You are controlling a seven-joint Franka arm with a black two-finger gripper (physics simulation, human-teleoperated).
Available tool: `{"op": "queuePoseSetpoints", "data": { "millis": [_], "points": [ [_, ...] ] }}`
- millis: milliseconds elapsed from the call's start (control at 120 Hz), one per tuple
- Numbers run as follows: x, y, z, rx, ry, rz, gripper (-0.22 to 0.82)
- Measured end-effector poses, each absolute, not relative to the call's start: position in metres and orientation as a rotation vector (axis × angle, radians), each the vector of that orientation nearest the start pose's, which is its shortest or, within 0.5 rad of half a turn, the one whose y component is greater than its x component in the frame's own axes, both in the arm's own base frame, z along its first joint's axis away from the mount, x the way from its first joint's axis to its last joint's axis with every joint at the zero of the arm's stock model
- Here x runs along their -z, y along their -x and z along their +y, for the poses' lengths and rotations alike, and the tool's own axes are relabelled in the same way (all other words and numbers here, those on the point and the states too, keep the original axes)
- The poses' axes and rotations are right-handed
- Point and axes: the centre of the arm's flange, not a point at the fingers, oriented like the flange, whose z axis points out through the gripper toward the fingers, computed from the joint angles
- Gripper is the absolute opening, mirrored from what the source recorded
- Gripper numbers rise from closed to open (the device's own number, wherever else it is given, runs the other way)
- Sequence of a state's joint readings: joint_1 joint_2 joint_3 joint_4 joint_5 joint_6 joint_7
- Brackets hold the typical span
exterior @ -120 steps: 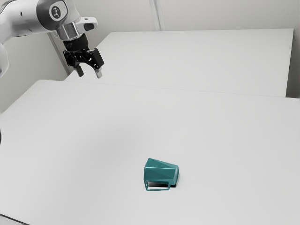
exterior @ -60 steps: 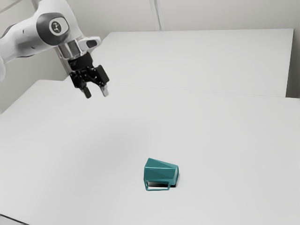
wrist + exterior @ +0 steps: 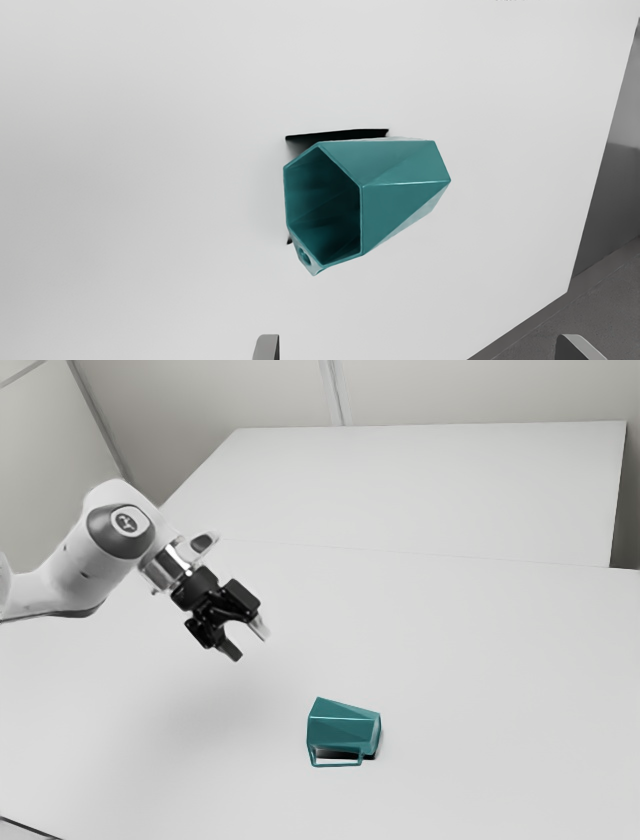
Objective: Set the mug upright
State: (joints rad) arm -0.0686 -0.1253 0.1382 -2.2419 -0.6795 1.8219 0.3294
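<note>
- The end effector (image 3: pixel 248 644) is released, fingers apart.
- The mug (image 3: pixel 343 732) lies sideways on the counter (image 3: pixel 480 660), between four and five o'clock from it in the exterior view.

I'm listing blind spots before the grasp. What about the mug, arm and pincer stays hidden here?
- Mug's side facing the table, both views: hidden beneath its own body.
- Mug's deepest inside, wrist view: lost in dark shading.
- Much of the handle, wrist view: behind the mug's body.
- Pincer, wrist view: the bottom edge cuts off all but the tips.
- Arm's base, exterior view: beyond the left edge.
</note>
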Motion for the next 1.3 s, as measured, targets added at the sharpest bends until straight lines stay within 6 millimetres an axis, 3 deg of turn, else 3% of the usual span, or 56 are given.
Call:
{"op": "queuePoseSetpoints", "data": {
  "millis": [233, 508, 1092, 1300],
  "points": [
    [-0.357, -0.456, -0.021, 0.108, -2.339, 0.121, 0.6],
    [-0.297, -0.451, -0.052, 0.07, -2.263, 0.15, 0.6],
    [-0.268, -0.439, -0.104, 0.049, -2.106, 0.101, 0.6],
    [-0.274, -0.441, -0.116, 0.018, -2.091, 0.044, 0.11]
  ]
}}
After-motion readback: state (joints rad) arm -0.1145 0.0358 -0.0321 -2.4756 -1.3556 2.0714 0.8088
